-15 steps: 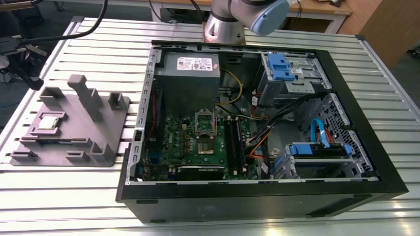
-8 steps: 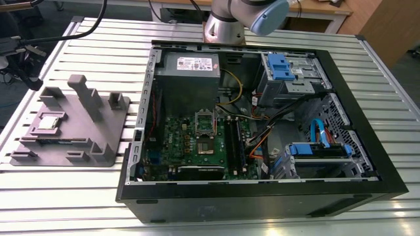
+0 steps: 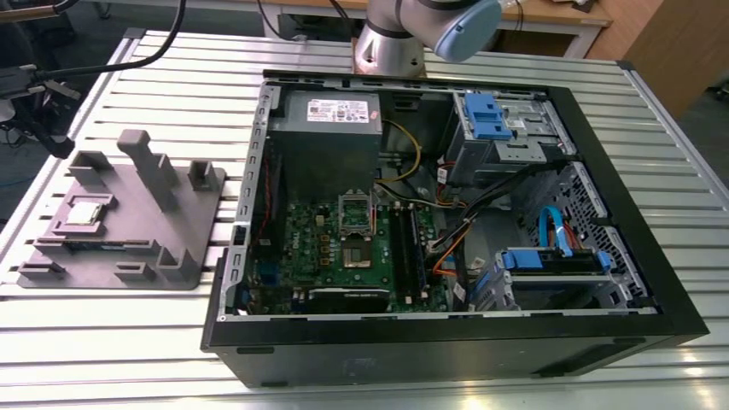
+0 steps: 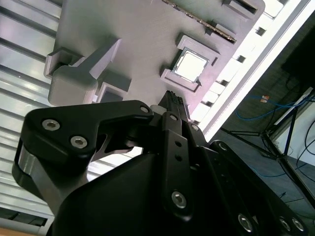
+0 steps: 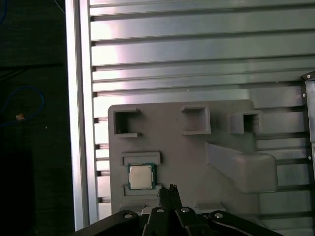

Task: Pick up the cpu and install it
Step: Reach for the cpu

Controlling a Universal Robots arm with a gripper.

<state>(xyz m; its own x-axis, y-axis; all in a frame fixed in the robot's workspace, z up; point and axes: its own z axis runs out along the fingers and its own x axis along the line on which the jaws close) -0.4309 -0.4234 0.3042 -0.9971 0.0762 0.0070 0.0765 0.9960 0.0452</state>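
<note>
The cpu (image 3: 85, 212) is a small silvery square chip lying flat in a framed pocket of the grey plastic tray (image 3: 171, 248), at the exterior view's left. Both wrist views look down on the cpu (image 5: 141, 177) (image 4: 192, 66) from well above. My gripper (image 5: 170, 189) (image 4: 173, 98) hangs over the tray close to the chip, with its thin black fingertips pressed together and nothing between them. The silver socket frame (image 3: 357, 213) stands on the green motherboard (image 3: 330, 248) inside the open computer case (image 3: 456, 333).
The tray has a tall slanted post (image 3: 148, 166) and several low blocks around the chip's pocket. The arm's base (image 3: 393, 43) stands behind the case. The slatted metal table (image 3: 114, 342) ends just beyond the tray, with cables on the floor (image 5: 19, 113).
</note>
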